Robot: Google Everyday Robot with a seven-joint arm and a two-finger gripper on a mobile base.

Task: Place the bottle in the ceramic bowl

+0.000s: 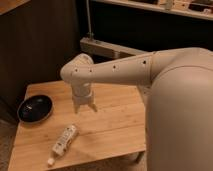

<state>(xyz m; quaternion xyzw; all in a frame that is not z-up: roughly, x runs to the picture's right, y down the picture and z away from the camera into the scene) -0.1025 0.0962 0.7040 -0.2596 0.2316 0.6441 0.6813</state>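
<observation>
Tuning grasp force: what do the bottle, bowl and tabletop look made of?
Bottle: probably plastic, white and matte, with a printed label.
Bowl: likely glazed ceramic, black and glossy, with light glinting inside it.
Table: wood, with a light warm tone and faint plank lines.
End effector: hangs over the table, right of the bowl, open and holding nothing.
</observation>
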